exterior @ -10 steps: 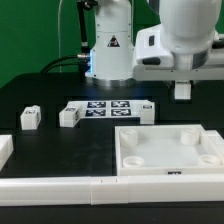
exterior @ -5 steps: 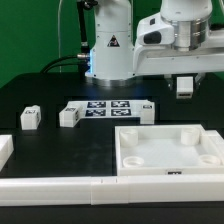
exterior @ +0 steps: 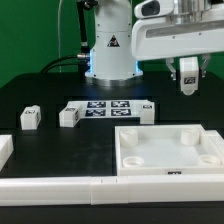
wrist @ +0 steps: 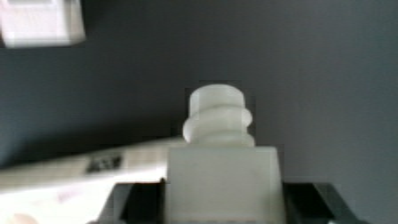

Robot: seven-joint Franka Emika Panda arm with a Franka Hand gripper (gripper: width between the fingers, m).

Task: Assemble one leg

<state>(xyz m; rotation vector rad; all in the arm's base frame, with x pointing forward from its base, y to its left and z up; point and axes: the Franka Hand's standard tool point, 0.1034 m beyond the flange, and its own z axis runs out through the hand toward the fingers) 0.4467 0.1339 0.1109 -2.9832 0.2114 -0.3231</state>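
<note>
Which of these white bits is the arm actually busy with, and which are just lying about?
In the job: the leg, gripped in the fingers and held in the air; the square panel, probably where it will go.
Lying about: three spare legs; the marker board; a white block at the exterior view's left edge.

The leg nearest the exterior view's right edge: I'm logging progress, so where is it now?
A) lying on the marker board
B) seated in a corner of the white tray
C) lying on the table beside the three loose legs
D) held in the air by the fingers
D: the leg hangs in the gripper, clear of the table and higher than the tray; the wrist view shows the fingers clamping it.
</note>
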